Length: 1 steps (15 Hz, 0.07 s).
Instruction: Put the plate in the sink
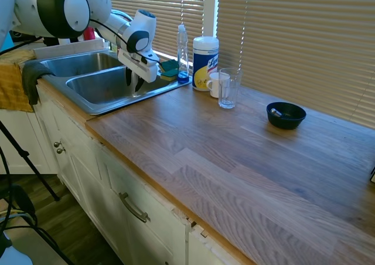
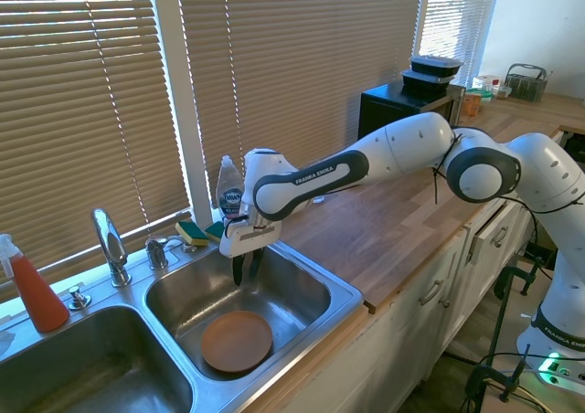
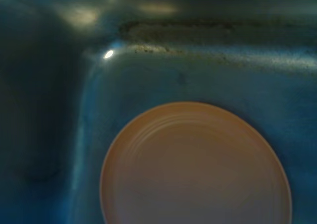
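Note:
The peach-orange plate (image 2: 236, 340) lies flat on the floor of the sink (image 2: 345, 293), in the basin next to the wooden counter. It fills the lower part of the wrist view, plate (image 3: 195, 164), near a corner of the steel basin. My gripper (image 2: 246, 269) hangs above the back part of that basin, apart from the plate, open and holding nothing. In the first exterior view the gripper (image 1: 133, 81) dips just inside the sink (image 1: 96, 88), and the plate is hidden there.
A chrome faucet (image 2: 110, 244) and a red spray bottle (image 2: 35, 290) stand behind the basins. A sponge (image 1: 169, 67), soap bottle (image 1: 183, 53), wipes canister (image 1: 205, 60), mug (image 1: 215, 84) and glass (image 1: 228, 88) crowd the sink's far corner. A dark blue bowl (image 1: 286, 115) sits on the counter.

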Motion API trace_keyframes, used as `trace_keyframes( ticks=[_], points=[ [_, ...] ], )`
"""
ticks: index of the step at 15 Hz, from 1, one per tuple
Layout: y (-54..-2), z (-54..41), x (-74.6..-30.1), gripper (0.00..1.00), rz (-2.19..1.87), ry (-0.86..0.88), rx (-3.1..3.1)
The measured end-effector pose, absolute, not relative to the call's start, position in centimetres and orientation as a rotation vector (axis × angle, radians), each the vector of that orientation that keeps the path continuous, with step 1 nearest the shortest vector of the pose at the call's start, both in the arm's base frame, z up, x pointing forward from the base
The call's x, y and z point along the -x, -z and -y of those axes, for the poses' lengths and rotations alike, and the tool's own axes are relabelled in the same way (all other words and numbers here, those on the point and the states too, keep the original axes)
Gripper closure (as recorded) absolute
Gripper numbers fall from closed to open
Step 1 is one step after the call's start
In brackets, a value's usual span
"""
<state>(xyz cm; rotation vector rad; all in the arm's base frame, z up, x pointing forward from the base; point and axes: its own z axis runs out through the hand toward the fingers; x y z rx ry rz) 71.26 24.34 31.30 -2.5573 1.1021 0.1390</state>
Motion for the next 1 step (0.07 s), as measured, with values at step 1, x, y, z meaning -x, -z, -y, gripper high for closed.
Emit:
trace_keyframes(
  ticks=[1],
  points=[
    [-32.54,-24.29,-70.85,0.0,-1.098,-0.13,2.556]
  ],
)
